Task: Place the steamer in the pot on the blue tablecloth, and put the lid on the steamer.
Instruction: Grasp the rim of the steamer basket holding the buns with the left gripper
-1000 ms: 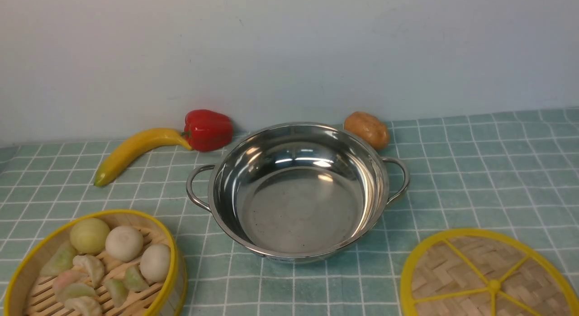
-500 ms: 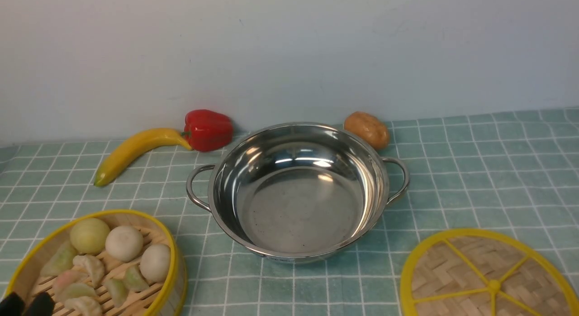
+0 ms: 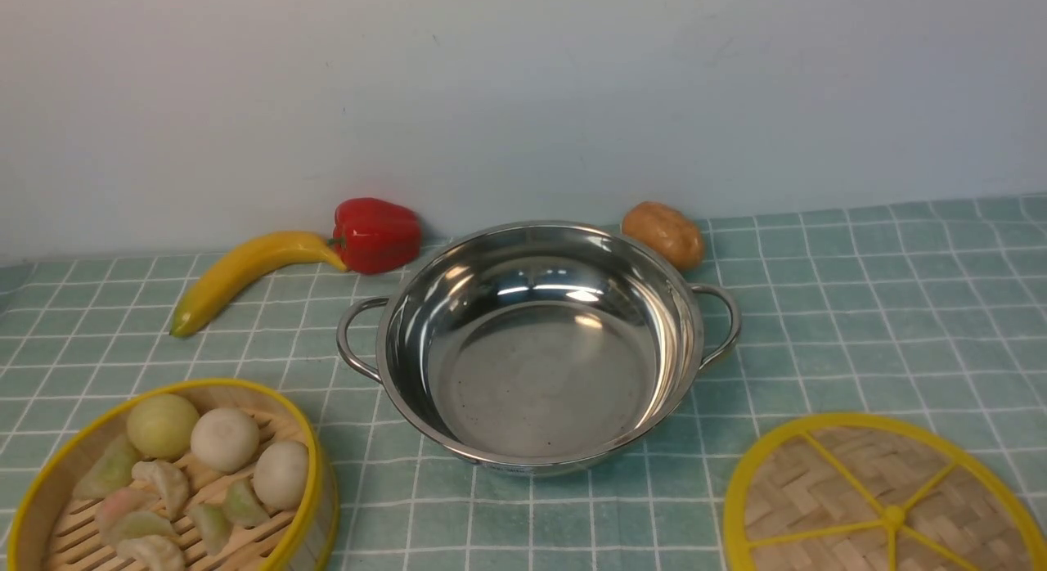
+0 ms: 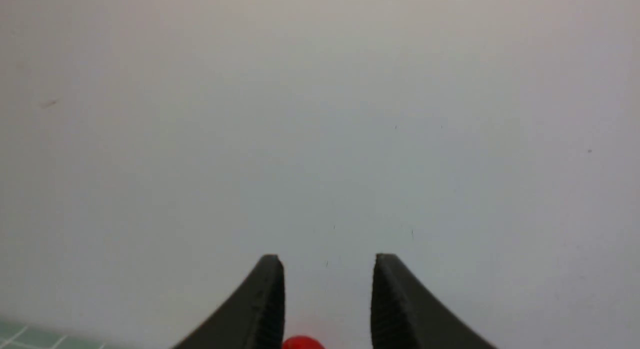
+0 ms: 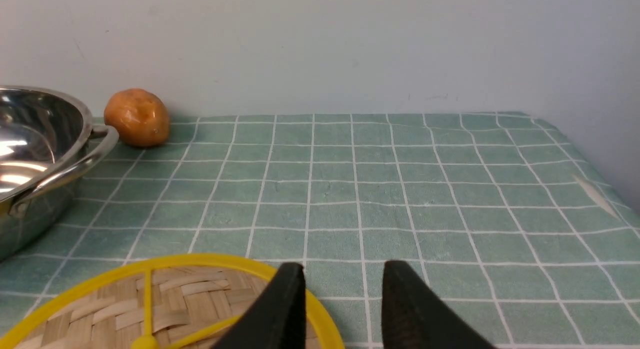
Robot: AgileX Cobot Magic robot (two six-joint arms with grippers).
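The steamer (image 3: 317, 514) sits at the left of the tabletop, full of loose toy buns; it looks light and fairly stiff, best taken level by its rim. Left end effector (image 4: 327, 261) and right end effector (image 5: 344, 269) both have their fingers apart, gripping nothing. The blue tablecloth (image 3: 523, 530) lies fairly flat before a plain pale wall (image 3: 523, 88).

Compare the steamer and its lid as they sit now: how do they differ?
The steamer is a deep-walled basket, while the lid is a flat disc.
The steamer has a slatted floor holding toy buns and dumplings; the lid is woven, with yellow spokes.
The steamer lies left of the pot, the lid right of it.
Both are round with yellow rims.
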